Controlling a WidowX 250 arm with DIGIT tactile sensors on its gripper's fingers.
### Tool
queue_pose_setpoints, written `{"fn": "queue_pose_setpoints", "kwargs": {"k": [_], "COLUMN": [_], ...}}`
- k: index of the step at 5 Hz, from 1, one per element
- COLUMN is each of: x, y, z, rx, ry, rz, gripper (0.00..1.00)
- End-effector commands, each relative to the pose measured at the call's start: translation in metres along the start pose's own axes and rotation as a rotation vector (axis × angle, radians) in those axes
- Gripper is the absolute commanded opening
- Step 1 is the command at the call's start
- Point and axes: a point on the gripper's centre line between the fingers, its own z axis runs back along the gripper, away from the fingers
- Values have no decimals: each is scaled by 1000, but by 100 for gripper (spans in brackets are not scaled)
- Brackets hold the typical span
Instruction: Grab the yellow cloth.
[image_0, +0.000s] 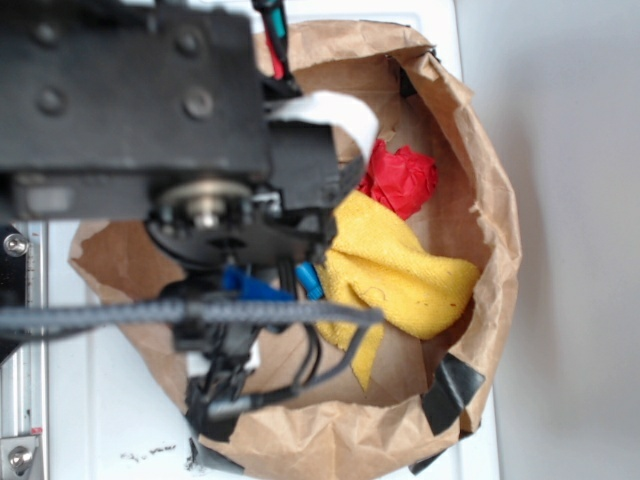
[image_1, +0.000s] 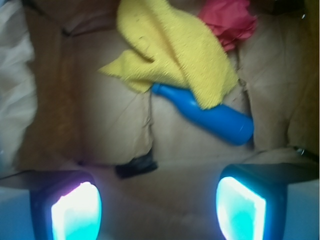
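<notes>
One nubby terry yellow cloth draping smooth blue bottle.

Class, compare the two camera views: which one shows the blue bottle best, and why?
The wrist view. There the blue bottle lies nearly whole on the brown paper, its middle draped by the yellow cloth. In the exterior view the robot's arm hides most of it; only a small blue patch shows beside the cloth.
</notes>
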Motion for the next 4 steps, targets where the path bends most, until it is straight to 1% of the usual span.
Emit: {"fn": "queue_pose_setpoints", "kwargs": {"k": [1, 2, 3, 4], "x": [21, 39, 55, 67], "y": [-20, -24, -28, -32], "z": [-23, -37, -49, -59], "rx": [40, 67, 68, 93], "ry": [-91, -67, -52, -49], "rz": [-30, -1, 12, 24], "gripper": [100, 100, 100, 100]}}
